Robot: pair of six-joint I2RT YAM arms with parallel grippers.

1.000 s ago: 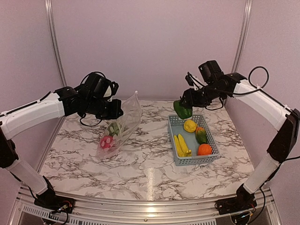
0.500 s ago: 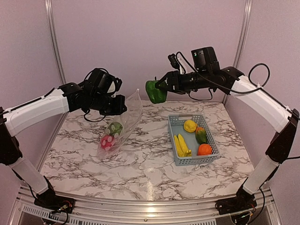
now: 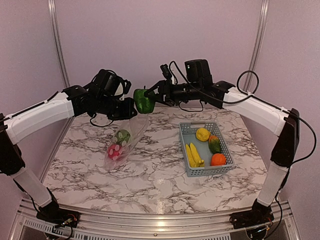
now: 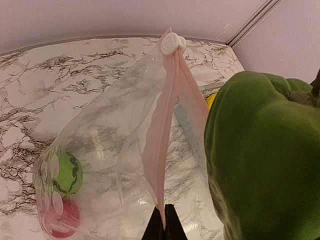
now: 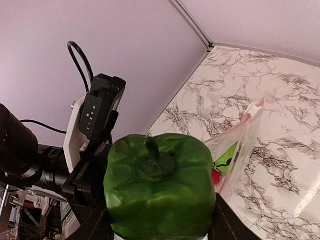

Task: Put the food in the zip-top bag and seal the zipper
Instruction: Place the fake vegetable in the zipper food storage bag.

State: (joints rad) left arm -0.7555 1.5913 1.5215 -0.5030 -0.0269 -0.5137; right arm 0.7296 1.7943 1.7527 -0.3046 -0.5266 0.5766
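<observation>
My left gripper [image 3: 129, 112] is shut on the pinkish zipper [image 4: 167, 125] of the clear zip-top bag [image 3: 127, 137] and holds its mouth up. A red-pink ball [image 3: 114, 151] and a green striped melon [image 3: 122, 136] lie inside the bag. My right gripper [image 3: 148, 98] is shut on a green pepper [image 3: 144, 101] and holds it in the air right beside the left gripper, above the bag's mouth. The pepper fills the right of the left wrist view [image 4: 265, 160] and the middle of the right wrist view [image 5: 160, 187].
A grey-blue slotted basket [image 3: 186, 150] stands right of centre. It holds a yellow pepper [image 3: 202, 134], yellow bananas [image 3: 194, 155], an orange [image 3: 218, 159] and a green-orange piece [image 3: 214, 145]. Walls stand close behind and at both sides.
My right gripper has carried the green pepper up from the basket and leftward to the bag's mouth. My left gripper has kept its hold on the bag and shifted slightly right.
</observation>
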